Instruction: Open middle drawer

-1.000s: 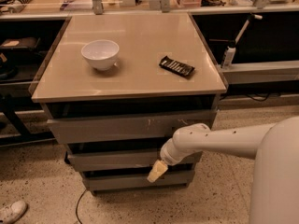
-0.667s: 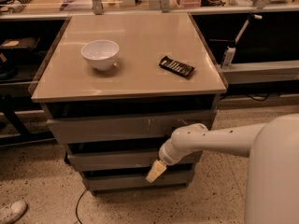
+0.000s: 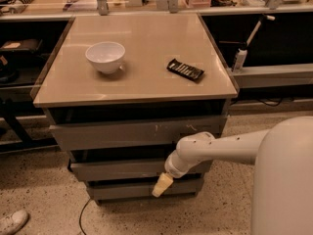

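From the left, your middle drawer (image 3: 122, 169) sits between the taller front (image 3: 137, 133) and the lowest front (image 3: 127, 190), looking scarcely pulled, while your gripper (image 3: 162, 185), open or closed I cannot tell, has crept slightly down-left along its lower edge, so opening has hardly begun.

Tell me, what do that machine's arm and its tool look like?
The arm is smooth white, built of thick rounded tubes with a bulbous joint dotted by small dark specks. No cables show on it. Its tool, just below the middle drawer, is a cream-yellow tapered piece.
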`<state>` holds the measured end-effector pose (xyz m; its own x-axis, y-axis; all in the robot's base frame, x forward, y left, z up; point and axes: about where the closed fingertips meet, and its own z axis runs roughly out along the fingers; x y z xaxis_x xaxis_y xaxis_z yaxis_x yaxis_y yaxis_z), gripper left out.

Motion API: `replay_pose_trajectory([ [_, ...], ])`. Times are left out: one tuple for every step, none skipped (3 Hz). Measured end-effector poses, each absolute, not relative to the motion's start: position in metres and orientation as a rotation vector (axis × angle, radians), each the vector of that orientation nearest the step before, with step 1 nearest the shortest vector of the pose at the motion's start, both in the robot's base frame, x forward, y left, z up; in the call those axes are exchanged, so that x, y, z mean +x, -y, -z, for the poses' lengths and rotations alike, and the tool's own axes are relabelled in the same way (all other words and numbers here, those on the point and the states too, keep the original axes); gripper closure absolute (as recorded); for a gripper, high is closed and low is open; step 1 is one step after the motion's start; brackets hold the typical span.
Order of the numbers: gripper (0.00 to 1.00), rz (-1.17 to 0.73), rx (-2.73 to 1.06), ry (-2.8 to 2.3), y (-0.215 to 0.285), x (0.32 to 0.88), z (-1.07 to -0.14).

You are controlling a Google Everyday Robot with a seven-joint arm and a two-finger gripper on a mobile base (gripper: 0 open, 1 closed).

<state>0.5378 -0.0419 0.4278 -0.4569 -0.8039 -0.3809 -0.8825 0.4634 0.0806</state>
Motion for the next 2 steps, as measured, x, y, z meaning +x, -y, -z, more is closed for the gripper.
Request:
replay_pose_trajectory([
  [0.0,-0.403,-1.452,-2.449,0.044,0.522,-0.43],
  [0.0,-0.448,-1.449,-2.495,0.056,0.482,-0.435],
])
